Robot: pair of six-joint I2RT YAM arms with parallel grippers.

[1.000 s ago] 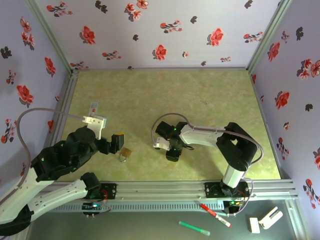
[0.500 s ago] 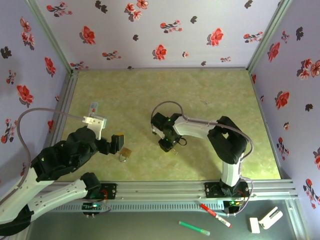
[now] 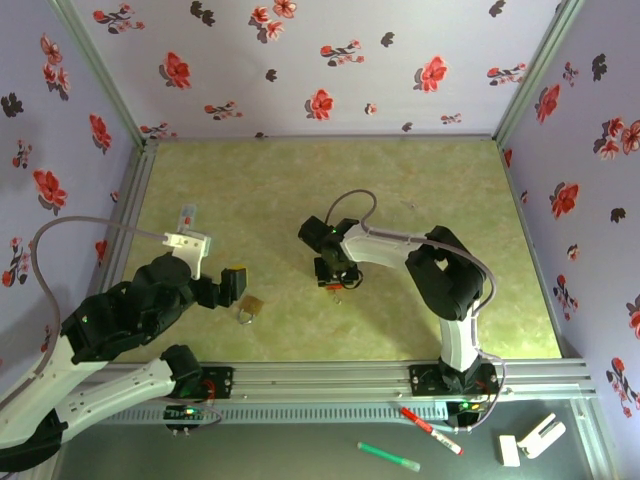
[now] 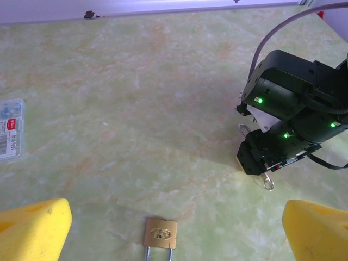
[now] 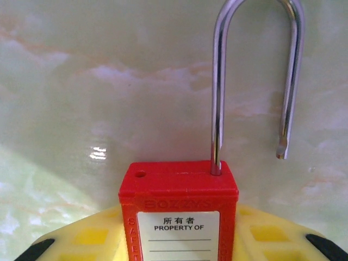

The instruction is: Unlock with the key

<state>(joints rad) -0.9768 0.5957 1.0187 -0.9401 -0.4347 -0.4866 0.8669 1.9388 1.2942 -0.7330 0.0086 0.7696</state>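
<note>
The tiny dark grey metal key, light, stiff and slippery, best pinched by its rounded head, seems to hang below the red plastic padlock clenched in the right gripper; the left gripper is spread apart.

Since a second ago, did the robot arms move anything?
The right gripper, holding the red padlock, slid a little to the left and toward the far wall as its arm folded in. The left gripper stayed open where it was, and the brass padlock did not move.
</note>
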